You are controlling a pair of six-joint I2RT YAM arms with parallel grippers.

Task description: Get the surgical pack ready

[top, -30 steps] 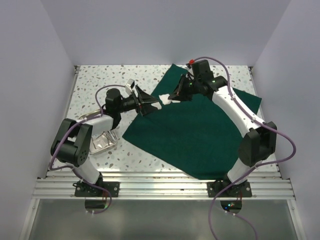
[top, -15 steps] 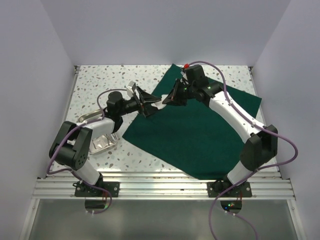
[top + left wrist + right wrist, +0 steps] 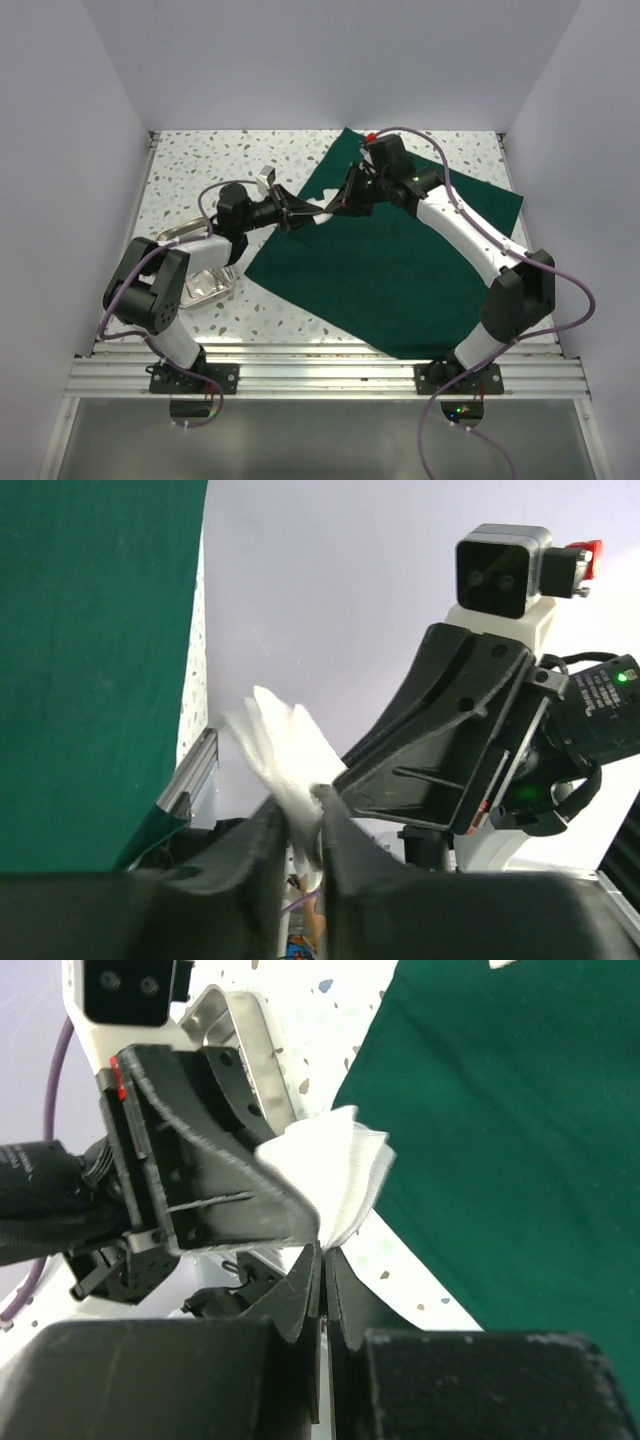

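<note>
The dark green cloth [image 3: 400, 260] lies flat on the speckled table, also seen in the wrist views [image 3: 90, 630] [image 3: 500, 1110]. Above its upper-left edge a white gauze square [image 3: 322, 213] hangs between both grippers. My left gripper [image 3: 298, 212] comes from the left, and its jaws [image 3: 303, 825] pinch the gauze [image 3: 285, 740]. My right gripper [image 3: 340, 205] faces it from the right, shut [image 3: 322, 1250] on a corner of the same gauze [image 3: 335, 1175]. The shiny steel tray [image 3: 205, 285] sits at the left beside the left arm.
The steel tray's far rim shows behind the left arm. White walls close in the table on three sides. An aluminium rail [image 3: 330, 375] runs along the near edge.
My left gripper's jaws have closed from wide open onto the gauze. The right gripper, holding the gauze, has shifted slightly left toward the left gripper.
</note>
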